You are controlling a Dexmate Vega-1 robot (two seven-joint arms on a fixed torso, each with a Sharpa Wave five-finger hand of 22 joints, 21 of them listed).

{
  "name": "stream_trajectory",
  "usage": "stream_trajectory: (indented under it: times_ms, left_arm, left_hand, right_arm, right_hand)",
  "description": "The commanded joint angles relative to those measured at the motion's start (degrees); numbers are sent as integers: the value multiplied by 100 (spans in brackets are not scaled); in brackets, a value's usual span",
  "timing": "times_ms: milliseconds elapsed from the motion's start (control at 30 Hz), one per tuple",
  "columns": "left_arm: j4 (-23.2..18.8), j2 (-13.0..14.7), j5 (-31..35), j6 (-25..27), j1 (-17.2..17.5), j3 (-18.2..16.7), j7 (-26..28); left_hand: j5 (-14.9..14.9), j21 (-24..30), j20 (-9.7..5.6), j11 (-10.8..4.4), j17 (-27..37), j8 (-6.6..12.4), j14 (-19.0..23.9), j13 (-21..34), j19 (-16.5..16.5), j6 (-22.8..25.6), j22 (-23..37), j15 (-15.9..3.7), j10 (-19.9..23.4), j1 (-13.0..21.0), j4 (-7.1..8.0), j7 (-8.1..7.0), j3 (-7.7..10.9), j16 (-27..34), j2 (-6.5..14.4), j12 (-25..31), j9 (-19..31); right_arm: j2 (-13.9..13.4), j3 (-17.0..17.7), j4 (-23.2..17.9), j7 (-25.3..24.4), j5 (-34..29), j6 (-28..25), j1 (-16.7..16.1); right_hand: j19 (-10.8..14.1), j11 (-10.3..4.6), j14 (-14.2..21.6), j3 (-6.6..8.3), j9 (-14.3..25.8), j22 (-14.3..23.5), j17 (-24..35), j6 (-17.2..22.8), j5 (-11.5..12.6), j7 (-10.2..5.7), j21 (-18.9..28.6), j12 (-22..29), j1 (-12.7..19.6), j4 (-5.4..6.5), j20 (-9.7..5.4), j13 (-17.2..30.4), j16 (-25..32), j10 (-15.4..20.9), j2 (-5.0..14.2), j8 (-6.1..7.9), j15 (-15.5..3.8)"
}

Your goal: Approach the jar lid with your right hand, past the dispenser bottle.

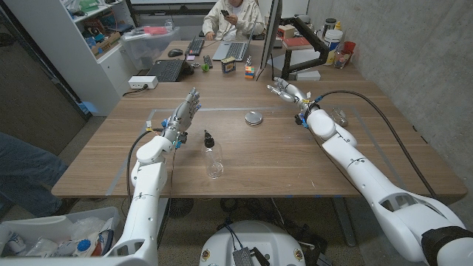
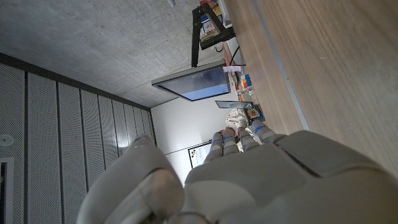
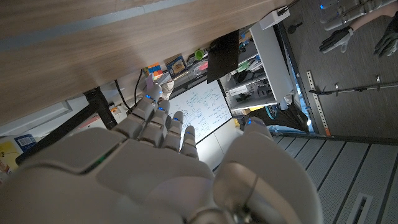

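Jar lid: your target, the jar lid (image 1: 254, 117), lies flat on the wooden table (image 1: 295, 159), about midway between the left and right edges and nearer the far edge than the near one. Nothing touches it.
Right hand: your right hand (image 1: 285, 90) is raised beyond and to the right of the lid, towards the far right part of the table, clearly apart from it. Its fingers (image 1: 275, 87) reach out towards the far edge, spread and holding nothing; the right wrist view (image 3: 155, 124) shows the same loose, open spread.
Dispenser bottle: the dispenser bottle (image 1: 212, 153), clear with a black pump top, is nearer the near edge than the lid and a little to its left. It stands upright. It is well apart from your right hand.
Left hand: your left hand (image 1: 185, 114) is up over the left half of the table, left of the lid and beyond the bottle, fingers extended and slightly apart, gripping nothing. In the left wrist view (image 2: 249, 174) you see mostly its palm side.
Far edge: laptops (image 1: 168, 69), a keyboard (image 1: 196, 46) and small items crowd the desk past the far edge, where a seated person (image 1: 233, 18) holds a phone.
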Motion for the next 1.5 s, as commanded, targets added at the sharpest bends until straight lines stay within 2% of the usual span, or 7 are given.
stream_trajectory:
  times_ms: [33,467,700,833,1200,1500]
  left_arm:
    - [-83,18,3,10,29,16,-44]
    - [-153,42,55,-18,69,66,-46]
    - [-201,43,72,-14,86,86,-28]
    - [-224,34,68,-11,96,96,-23]
    - [-247,11,70,5,114,130,-13]
    - [-235,-7,55,-3,118,132,-3]
  left_hand:
    - [40,-19,-126,0,10,31,-49,15,-322,10,16,-17,-75,25,8,-7,-10,26,53,35,18]
    - [38,-48,-109,-12,10,29,-50,15,-321,10,17,-20,-76,26,5,-19,-26,27,62,37,19]
    - [37,-63,-104,-17,10,30,-54,15,-322,15,18,-18,-73,26,4,-21,-34,26,67,39,19]
    - [36,-71,-102,-22,10,31,-53,15,-320,18,18,-18,-71,27,3,-21,-39,27,70,40,19]
    - [36,-90,-101,-31,10,31,-58,15,-314,21,19,-16,-73,28,1,-20,-50,25,77,40,19]
    - [35,-106,-95,-27,10,33,-56,15,-311,28,19,-17,-71,30,-1,-14,-59,27,83,42,19]
  right_arm:
    - [-82,-195,-224,-44,-466,-370,40]
    - [-185,-401,-469,39,-875,-782,76]
    - [-277,-551,-656,186,-1168,-1121,101]
    - [-293,-582,-665,182,-1215,-1152,104]
    - [-333,-683,-789,175,-1450,-1373,98]
    - [-370,-811,-867,268,-1673,-1557,156]
  right_hand:
    - [41,-19,35,-25,18,10,19,5,43,-71,-15,-13,-35,-10,-455,23,7,5,-36,58,-522]
    - [50,-57,9,-49,20,10,19,32,109,-131,-66,-6,-45,-18,-451,24,-18,12,-66,85,-521]
    - [-2,-161,-61,-75,22,13,21,121,185,-183,-147,10,-64,-19,-383,26,-52,48,-89,132,-477]
    - [9,-266,-65,-94,24,16,21,178,253,-232,-196,26,-77,-19,-307,28,-55,91,-100,159,-308]
    - [11,-438,-79,-131,24,17,17,256,365,-341,-286,41,-68,-45,-163,31,-66,144,-154,192,-118]
    - [4,-450,-75,-141,24,19,18,273,403,-372,-320,37,-66,-50,-137,32,-64,141,-162,198,-97]
